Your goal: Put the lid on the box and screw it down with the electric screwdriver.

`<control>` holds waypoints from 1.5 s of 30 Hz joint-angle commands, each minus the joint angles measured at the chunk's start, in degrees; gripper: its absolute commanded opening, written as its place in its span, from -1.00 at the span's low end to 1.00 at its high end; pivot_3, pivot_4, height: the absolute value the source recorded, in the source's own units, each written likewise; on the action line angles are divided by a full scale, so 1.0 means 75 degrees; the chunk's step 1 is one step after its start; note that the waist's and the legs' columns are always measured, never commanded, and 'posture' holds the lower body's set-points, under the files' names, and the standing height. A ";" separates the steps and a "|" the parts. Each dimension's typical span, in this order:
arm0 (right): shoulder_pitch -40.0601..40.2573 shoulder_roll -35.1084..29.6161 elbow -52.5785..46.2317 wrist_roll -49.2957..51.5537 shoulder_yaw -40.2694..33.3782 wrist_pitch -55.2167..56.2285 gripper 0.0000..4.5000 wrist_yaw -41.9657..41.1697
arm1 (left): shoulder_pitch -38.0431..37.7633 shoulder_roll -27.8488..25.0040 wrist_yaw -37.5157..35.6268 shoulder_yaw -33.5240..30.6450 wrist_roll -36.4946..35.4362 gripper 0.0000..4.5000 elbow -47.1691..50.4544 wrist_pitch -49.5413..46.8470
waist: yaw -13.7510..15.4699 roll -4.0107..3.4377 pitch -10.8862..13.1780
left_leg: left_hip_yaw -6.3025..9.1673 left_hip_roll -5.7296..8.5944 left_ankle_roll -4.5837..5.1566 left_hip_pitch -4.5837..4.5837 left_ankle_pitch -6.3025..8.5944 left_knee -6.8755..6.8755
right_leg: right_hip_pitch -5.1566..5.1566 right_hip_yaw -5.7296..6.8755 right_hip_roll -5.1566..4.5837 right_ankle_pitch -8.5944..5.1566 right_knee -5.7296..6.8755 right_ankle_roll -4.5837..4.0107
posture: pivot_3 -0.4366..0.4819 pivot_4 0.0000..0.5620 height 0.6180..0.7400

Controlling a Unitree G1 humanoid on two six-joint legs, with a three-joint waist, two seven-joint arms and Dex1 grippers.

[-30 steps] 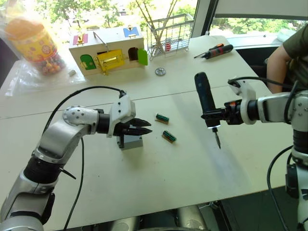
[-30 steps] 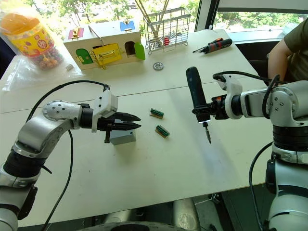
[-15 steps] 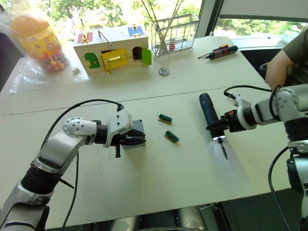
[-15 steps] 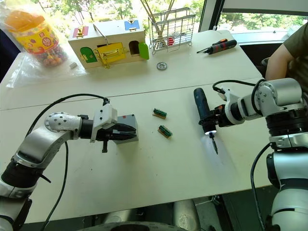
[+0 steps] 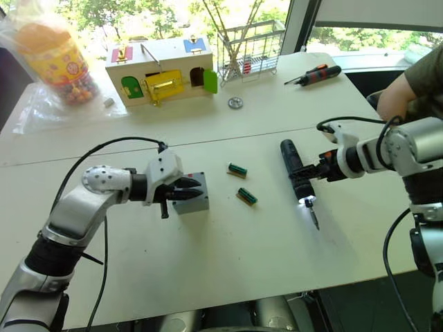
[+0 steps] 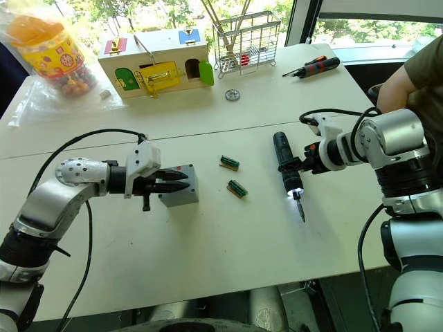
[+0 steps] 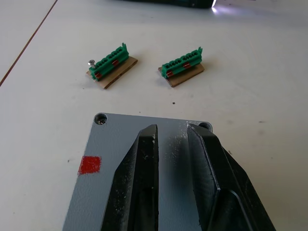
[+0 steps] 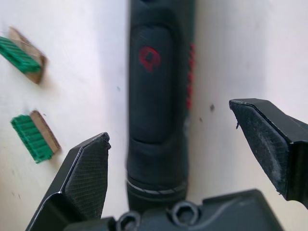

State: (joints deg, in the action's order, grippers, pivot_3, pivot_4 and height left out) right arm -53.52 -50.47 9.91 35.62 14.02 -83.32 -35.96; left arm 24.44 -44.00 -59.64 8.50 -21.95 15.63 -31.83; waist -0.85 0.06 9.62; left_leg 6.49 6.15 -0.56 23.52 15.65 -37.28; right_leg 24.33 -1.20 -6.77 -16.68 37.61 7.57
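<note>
My left claw [image 7: 171, 139] rests nearly closed, holding nothing, on the lid [image 7: 120, 144] – it sits on the box [image 6: 181, 196], pinned for screwing. My right claw [image 8: 192, 154] gapes around the driver [image 5: 296, 171] lying on the bench [image 5: 228, 249] – released, light on

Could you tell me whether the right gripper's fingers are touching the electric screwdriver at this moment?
Apart. In the right wrist view the right gripper is open, with bare table visible between each finger and the electric screwdriver, which lies on the table.

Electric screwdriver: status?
Electric screwdriver lying on table, lit, between open right gripper fingers. Left gripper nearly shut over the lid, on the box. Two green terminal blocks between.
</note>
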 commanded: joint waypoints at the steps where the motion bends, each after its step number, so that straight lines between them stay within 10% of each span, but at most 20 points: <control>1: -0.0335 -0.0040 -0.1731 -0.0343 -0.0216 0.1811 0.98 -0.0636 | 0.0190 -0.0267 0.0023 -0.0950 -0.0335 -0.59 -0.0277 -0.0112 | -0.0007 -0.0001 0.0000 | 0.0000 -0.0001 0.0000 0.0000 0.0000 0.0000 | 0.0002 0.0000 0.0001 0.0000 0.0002 0.0000 | -0.05 -0.47 1.00; 9: 0.1957 0.1211 -0.5187 0.0089 0.0126 0.3632 0.98 -0.1307 | -0.0249 -0.1251 -0.0095 -0.2096 -0.0070 -0.59 -0.2342 0.0168 | 0.0007 0.0054 -0.0030 | 0.0017 -0.0010 -0.0005 -0.0009 0.0001 0.0005 | 0.0011 0.0023 0.0007 -0.0002 0.0040 0.0001 | -0.05 -0.47 1.00; 22: 0.2934 0.2902 -0.3963 -0.1866 0.1679 0.4877 0.98 -0.0570 | -0.1980 -0.0356 0.0694 -0.1818 -0.0125 -0.59 -0.0662 -0.0171 | 0.0011 0.0058 -0.0026 | 0.0020 0.0015 0.0005 -0.0004 0.0008 -0.0062 | -0.0015 0.0017 -0.0003 0.0000 0.0051 0.0001 | -0.05 -0.47 1.00; 45: 0.2760 0.4085 -0.4762 -0.1550 0.1176 0.2307 0.98 0.0200 | 0.0186 0.0567 0.0640 -0.0779 0.1353 -0.59 -0.3514 0.2034 | -0.0019 0.0063 -0.0031 | 0.0020 0.0012 0.0004 -0.0004 0.0007 -0.0062 | -0.0003 0.0028 0.0001 0.0000 0.0066 0.0002 | -0.05 -0.47 1.00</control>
State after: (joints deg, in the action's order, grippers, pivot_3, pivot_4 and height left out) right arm -32.01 -19.14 -22.73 23.16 24.61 -65.93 -34.39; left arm 25.15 -38.24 -54.44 3.62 -12.71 -10.37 -18.26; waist -0.99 0.53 9.39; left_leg 6.64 6.23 -0.53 23.48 15.70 -37.74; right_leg 24.32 -0.99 -6.76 -16.68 38.11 7.58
